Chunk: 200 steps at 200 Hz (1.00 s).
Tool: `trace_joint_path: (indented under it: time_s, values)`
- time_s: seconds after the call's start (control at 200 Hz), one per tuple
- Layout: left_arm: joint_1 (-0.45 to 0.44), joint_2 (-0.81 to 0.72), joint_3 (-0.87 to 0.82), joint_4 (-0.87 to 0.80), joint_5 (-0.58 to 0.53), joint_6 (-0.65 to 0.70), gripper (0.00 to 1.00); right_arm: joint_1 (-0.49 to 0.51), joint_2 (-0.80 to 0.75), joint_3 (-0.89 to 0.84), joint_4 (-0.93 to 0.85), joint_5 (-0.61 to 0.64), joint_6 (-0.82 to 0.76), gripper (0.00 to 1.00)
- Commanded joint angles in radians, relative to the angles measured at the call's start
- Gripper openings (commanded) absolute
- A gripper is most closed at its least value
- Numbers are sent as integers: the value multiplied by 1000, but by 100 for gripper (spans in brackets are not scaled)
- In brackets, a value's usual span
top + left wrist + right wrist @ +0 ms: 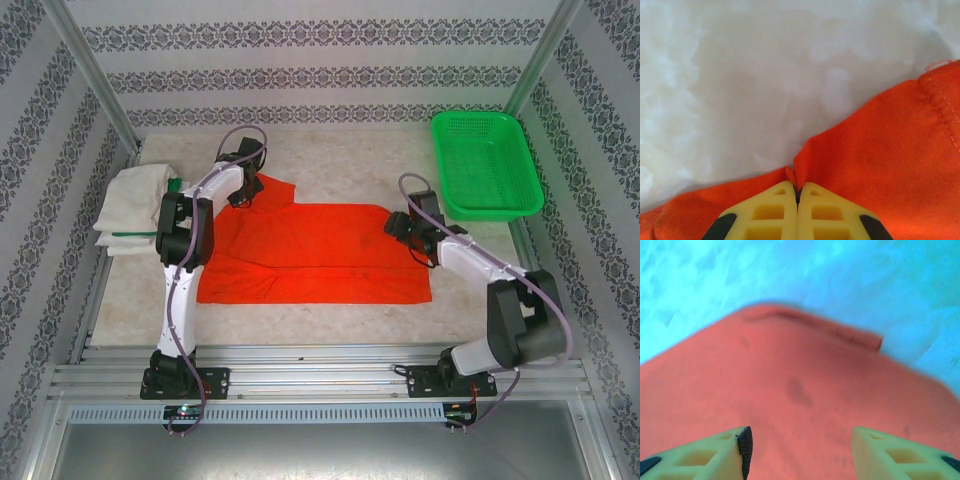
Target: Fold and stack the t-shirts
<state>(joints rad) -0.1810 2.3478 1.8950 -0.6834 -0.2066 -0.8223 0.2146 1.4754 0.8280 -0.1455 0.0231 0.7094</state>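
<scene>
Orange shirt spread flat on tabletop. Left claw closed on thin pinch of far-left edge; slip expected if pulled hard. Right claw held wide above right corner, nothing gripped; lopsided fold risked.

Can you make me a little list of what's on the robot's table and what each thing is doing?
orange-red t-shirt: spread out in the middle of the table
left gripper: shut, pinching the shirt's far edge
right gripper: open, over the shirt's right end
off-white pile: stacked cloth at the left edge, a bit of green showing
green basket: far right corner, apart from the shirt
</scene>
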Motion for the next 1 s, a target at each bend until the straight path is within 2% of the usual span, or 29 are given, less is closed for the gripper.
trace_joint_path:
  time_s: [0.0,0.28,0.455,0.58,0.674,0.784,0.879,0.994]
  values:
    - [11,-5,-72,-42,65,-16,0,-35,88,85,-16,68,16,54]
    - [29,-60,-160,3,89,-14,0,-38,312,291,-67,43,-46,50]
    - [34,-74,-173,11,95,3,0,-59,402,349,-112,-54,-140,55]
    - [35,-79,-186,20,102,1,0,-66,454,369,-120,-143,-169,54]
    - [37,-80,-189,19,110,-2,0,-60,462,375,-129,-179,-191,46]
    - [37,-86,-194,22,107,0,0,-53,424,344,-106,-206,-220,31]
    - [37,-90,-195,19,106,1,0,-31,376,314,-110,-147,-265,16]
    - [37,-96,-203,23,107,0,0,18,319,283,-125,-43,-323,14]
